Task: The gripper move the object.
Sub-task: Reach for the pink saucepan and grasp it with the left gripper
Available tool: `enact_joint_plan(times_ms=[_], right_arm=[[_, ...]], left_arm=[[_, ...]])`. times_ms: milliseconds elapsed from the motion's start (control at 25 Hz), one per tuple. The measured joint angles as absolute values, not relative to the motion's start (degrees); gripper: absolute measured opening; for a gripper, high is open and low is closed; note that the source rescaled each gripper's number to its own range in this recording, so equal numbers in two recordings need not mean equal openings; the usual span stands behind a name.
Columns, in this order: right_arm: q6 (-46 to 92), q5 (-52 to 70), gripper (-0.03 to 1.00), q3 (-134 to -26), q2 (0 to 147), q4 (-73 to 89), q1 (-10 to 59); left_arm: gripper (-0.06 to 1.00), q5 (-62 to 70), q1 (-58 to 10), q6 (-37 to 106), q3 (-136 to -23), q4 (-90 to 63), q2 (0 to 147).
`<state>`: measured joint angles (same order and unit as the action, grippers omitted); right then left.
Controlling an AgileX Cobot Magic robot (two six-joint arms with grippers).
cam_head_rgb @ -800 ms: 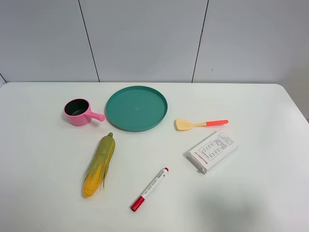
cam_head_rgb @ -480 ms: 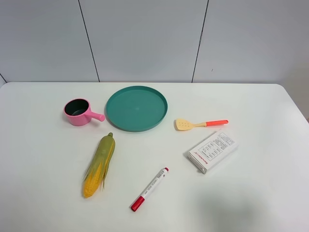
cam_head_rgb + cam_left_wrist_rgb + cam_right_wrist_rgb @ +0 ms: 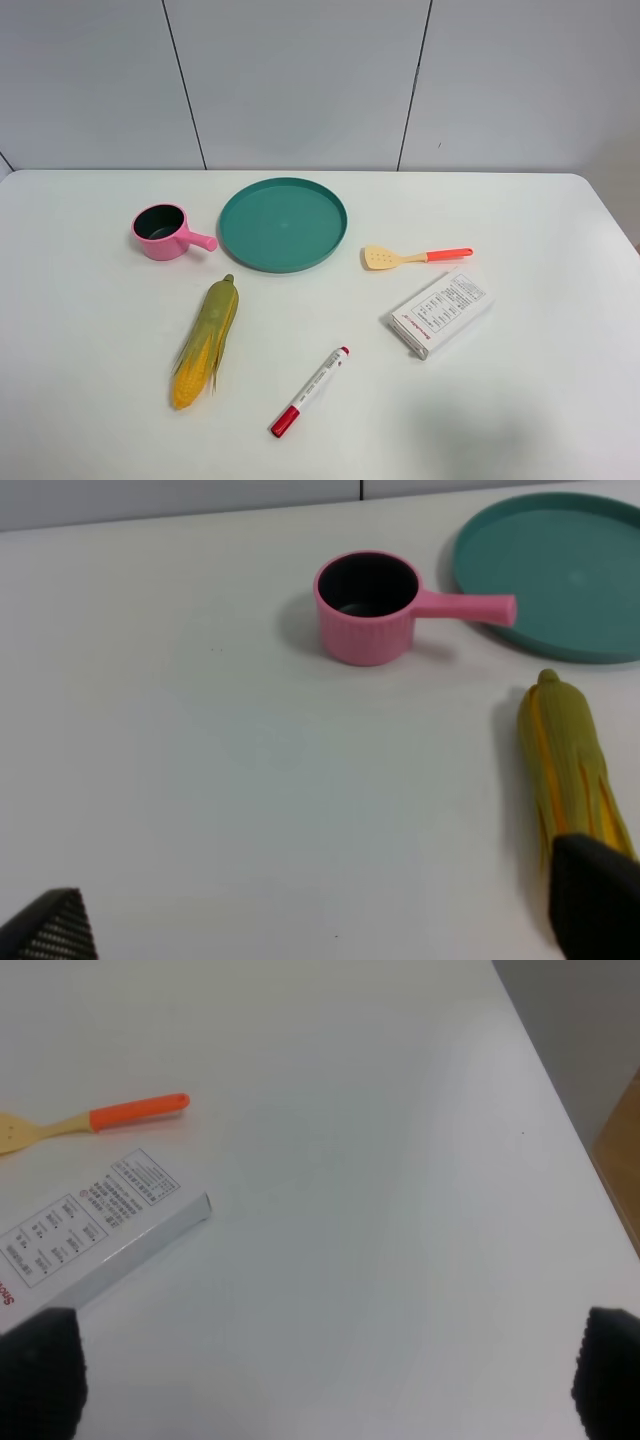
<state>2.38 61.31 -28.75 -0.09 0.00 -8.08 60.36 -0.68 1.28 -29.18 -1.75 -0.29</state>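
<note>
The pink toy saucepan stands upright on the white table, left of the green plate, its short handle pointing right toward the plate. It also shows in the left wrist view, well away from my left gripper, which is open and empty with only its two dark fingertips showing. My right gripper is open and empty over the table's right part, with its fingertips far apart. Neither arm shows in the exterior high view.
A green plate lies right of the saucepan. A toy corn cob, a red marker, a white box and a yellow spatula with orange handle lie on the table.
</note>
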Motion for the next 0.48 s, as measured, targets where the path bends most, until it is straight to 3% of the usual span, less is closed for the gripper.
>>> enact_joint_plan(times_ms=[480], right_arm=[[2.38,61.31,1.0,-28.75,-0.09,0.0,-8.08]], left_arm=[[0.9,60.36,-0.68,1.28,-29.18,-1.75,-0.29]])
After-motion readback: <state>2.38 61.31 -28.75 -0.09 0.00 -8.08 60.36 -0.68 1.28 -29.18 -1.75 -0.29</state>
